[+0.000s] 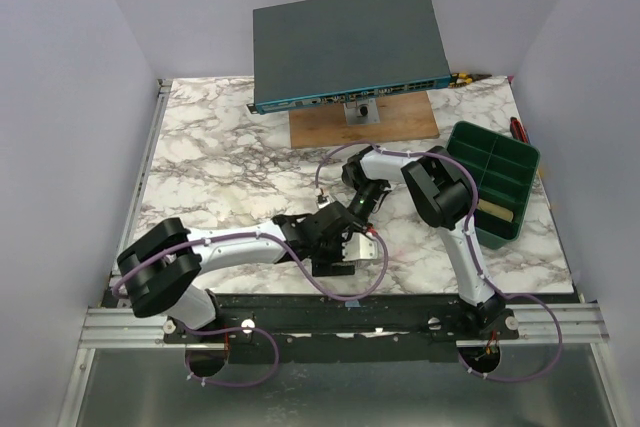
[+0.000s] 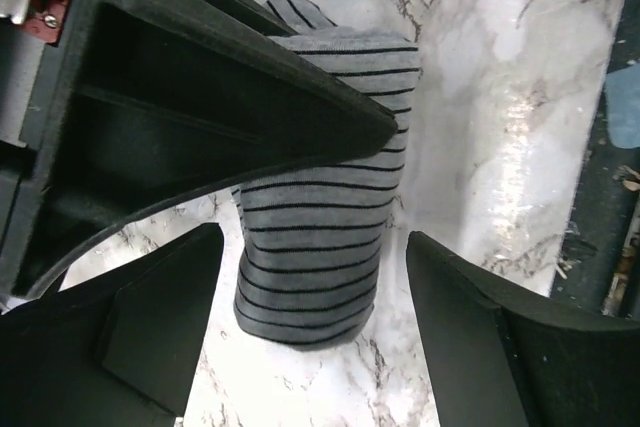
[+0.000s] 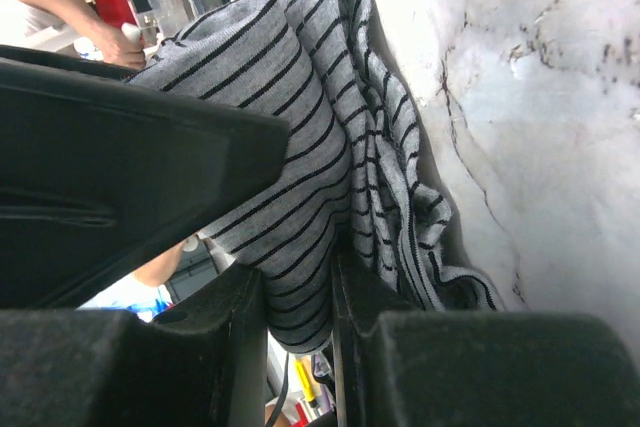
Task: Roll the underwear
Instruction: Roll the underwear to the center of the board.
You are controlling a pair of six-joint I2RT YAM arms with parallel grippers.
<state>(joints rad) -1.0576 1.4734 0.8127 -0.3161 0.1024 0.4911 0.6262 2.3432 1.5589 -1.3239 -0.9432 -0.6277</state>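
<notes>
The underwear (image 2: 318,247) is grey with thin black stripes and lies as a thick roll on the marble table. My left gripper (image 2: 312,292) stands open, one finger on each side of the roll's near end, touching neither side. My right gripper (image 3: 295,292) is shut on a fold of the underwear (image 3: 300,147), and loose striped cloth bunches beside it against the table. One right finger (image 2: 200,117) crosses over the roll's far part in the left wrist view. In the top view, the left gripper (image 1: 335,239) and right gripper (image 1: 356,209) meet at the table's middle and hide the cloth.
A green compartment bin (image 1: 495,172) stands at the right with a pale block (image 1: 495,212) in it. A grey network switch (image 1: 350,42) rests on a wooden board (image 1: 365,125) at the back. The table's dark front edge (image 2: 610,197) runs close to the roll.
</notes>
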